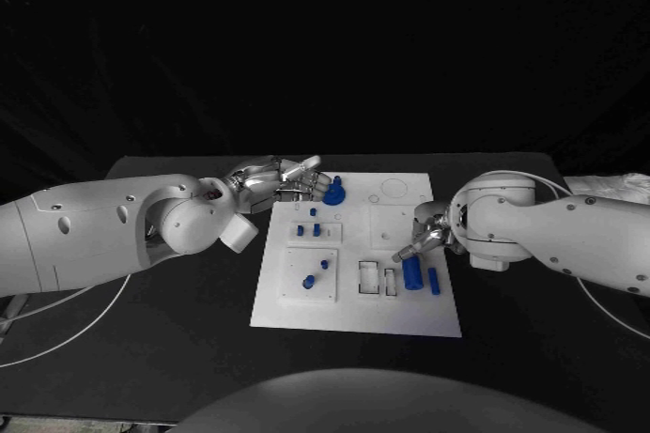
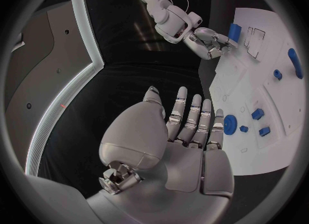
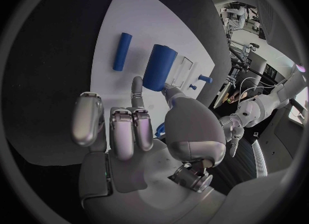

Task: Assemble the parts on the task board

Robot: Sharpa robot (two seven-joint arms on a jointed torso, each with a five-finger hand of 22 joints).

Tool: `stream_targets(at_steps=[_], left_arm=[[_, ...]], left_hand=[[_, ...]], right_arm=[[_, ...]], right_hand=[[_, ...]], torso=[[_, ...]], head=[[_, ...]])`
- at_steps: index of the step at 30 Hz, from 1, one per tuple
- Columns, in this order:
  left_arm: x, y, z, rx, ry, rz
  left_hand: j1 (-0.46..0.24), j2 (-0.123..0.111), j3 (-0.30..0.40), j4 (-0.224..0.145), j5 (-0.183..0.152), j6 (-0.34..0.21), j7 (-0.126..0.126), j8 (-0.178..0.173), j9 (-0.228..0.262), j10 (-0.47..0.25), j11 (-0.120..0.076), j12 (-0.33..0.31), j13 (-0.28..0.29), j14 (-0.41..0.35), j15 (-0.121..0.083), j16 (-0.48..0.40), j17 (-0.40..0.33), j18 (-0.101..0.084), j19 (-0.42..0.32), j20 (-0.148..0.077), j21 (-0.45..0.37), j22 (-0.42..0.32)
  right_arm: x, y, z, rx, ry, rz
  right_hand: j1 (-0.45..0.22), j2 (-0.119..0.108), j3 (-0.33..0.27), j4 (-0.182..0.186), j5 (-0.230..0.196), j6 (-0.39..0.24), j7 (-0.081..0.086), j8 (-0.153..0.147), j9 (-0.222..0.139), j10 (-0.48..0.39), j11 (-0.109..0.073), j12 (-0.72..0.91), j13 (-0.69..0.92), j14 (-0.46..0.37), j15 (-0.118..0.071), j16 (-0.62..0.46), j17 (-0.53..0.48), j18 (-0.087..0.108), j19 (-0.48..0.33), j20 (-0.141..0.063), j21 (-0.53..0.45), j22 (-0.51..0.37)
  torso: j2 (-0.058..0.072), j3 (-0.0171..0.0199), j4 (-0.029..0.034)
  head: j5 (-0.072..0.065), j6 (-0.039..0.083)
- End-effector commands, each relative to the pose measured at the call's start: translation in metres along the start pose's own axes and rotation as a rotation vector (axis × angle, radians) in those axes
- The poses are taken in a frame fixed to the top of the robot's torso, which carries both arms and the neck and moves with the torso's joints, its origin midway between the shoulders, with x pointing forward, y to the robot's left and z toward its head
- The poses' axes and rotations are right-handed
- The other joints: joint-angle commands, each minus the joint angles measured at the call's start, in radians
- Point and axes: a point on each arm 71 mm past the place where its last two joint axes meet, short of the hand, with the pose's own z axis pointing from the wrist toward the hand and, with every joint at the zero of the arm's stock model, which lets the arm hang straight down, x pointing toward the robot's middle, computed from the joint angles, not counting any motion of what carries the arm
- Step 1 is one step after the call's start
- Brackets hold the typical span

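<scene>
My right hand (image 1: 423, 238) grips the thick blue cylinder (image 3: 159, 67) lying on the task board (image 1: 355, 311). It looks light, stiff and smooth. My left hand (image 2: 187, 131) is spread near the blue gear (image 1: 333, 191).

The white board (image 1: 355, 301) is bare along its near edge and its far right corner. The left hand (image 1: 282, 181) crowds the far left corner beside a blue gear (image 1: 334, 193); the right hand (image 1: 428, 236) blocks the right edge above two blue cylinders (image 1: 411, 273).
</scene>
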Motion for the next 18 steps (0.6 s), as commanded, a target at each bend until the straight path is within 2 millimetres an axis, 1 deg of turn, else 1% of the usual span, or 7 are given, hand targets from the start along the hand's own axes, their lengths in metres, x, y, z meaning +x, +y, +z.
stream_targets(at_steps=[1, 5, 10, 15, 16, 18], left_arm=[[0.002, -0.001, 0.001, 0.005, 0.016, -0.001], [0.002, 0.000, 0.001, 0.004, 0.017, -0.001], [0.002, 0.000, 0.001, 0.003, 0.017, -0.001], [0.002, 0.001, 0.001, 0.002, 0.016, -0.002], [0.002, 0.001, 0.000, 0.002, 0.015, -0.001], [0.001, 0.001, 0.000, 0.001, 0.015, -0.002]], left_hand=[[0.009, 0.001, -0.006, -0.001, 0.007, 0.003, 0.006, 0.007, -0.001, 0.007, -0.001, 0.003, -0.001, 0.003, -0.001, 0.002, -0.002, 0.004, 0.001, 0.002, 0.004, -0.002], [0.009, 0.001, -0.006, -0.001, 0.007, 0.003, 0.006, 0.007, -0.001, 0.007, -0.001, 0.003, -0.001, 0.003, -0.001, 0.002, -0.002, 0.004, 0.001, 0.002, 0.004, -0.002], [0.010, 0.001, -0.006, -0.002, 0.007, 0.003, 0.006, 0.007, -0.002, 0.007, -0.001, 0.003, -0.002, 0.003, -0.001, 0.002, -0.002, 0.004, 0.001, 0.002, 0.004, -0.002], [0.010, 0.001, -0.006, -0.002, 0.008, 0.003, 0.006, 0.007, -0.002, 0.007, -0.001, 0.003, -0.002, 0.003, -0.001, 0.002, -0.002, 0.004, 0.001, 0.002, 0.004, -0.002], [0.010, 0.001, -0.006, -0.002, 0.008, 0.003, 0.006, 0.007, -0.002, 0.007, -0.001, 0.003, -0.002, 0.003, -0.001, 0.002, -0.002, 0.004, 0.001, 0.002, 0.004, -0.002], [0.010, 0.001, -0.006, -0.002, 0.008, 0.003, 0.006, 0.007, -0.002, 0.007, -0.001, 0.003, -0.002, 0.003, -0.001, 0.002, -0.002, 0.004, 0.001, 0.002, 0.004, -0.002]], right_arm=[[-0.005, 0.002, -0.005, -0.016, 0.016, 0.052], [-0.012, 0.006, -0.008, -0.027, 0.008, 0.072], [-0.015, 0.013, -0.007, -0.040, 0.018, 0.097], [-0.016, 0.021, -0.005, -0.052, 0.026, 0.108], [-0.015, 0.022, -0.005, -0.055, 0.028, 0.109], [-0.014, 0.026, -0.003, -0.060, 0.032, 0.111]], right_hand=[[0.013, 0.004, 0.038, -0.041, 0.004, -0.019, -0.011, 0.006, 0.003, 0.106, -0.006, 0.004, 0.263, 0.106, -0.007, 0.003, 0.263, 0.015, -0.006, 0.001, -0.004, 0.161], [0.010, 0.005, 0.040, -0.040, 0.003, -0.022, -0.010, 0.006, 0.007, 0.106, -0.005, 0.004, 0.263, 0.106, -0.007, 0.003, 0.263, 0.017, -0.011, 0.001, -0.015, 0.158], [0.005, 0.007, 0.043, -0.039, 0.002, -0.028, -0.009, 0.004, 0.018, 0.106, -0.004, 0.004, 0.263, 0.106, -0.005, 0.003, 0.263, 0.020, -0.020, 0.002, -0.031, 0.154], [0.004, 0.007, 0.044, -0.039, 0.000, -0.029, -0.008, 0.004, 0.021, 0.106, -0.003, 0.004, 0.263, 0.106, -0.005, 0.003, 0.263, 0.021, -0.022, 0.003, -0.035, 0.153], [0.004, 0.007, 0.044, -0.039, -0.001, -0.029, -0.008, 0.004, 0.021, 0.106, -0.003, 0.004, 0.263, 0.106, -0.005, 0.003, 0.263, 0.021, -0.022, 0.003, -0.035, 0.153], [0.005, 0.009, 0.047, -0.040, -0.003, -0.030, -0.008, 0.003, 0.025, 0.106, -0.003, 0.004, 0.263, 0.106, -0.004, 0.003, 0.263, 0.022, -0.025, 0.003, -0.042, 0.151]], torso=[[0.000, -0.0002, -0.0004], [0.000, -0.0003, -0.0008], [0.000, -0.0001, -0.0001], [0.001, -0.0003, 0.0004], [0.001, -0.0004, 0.0004], [0.000, -0.0005, -0.0003]], head=[[0.000, 0.000], [-0.002, 0.000], [0.004, 0.000], [0.009, 0.000], [0.011, 0.000], [0.021, 0.000]])
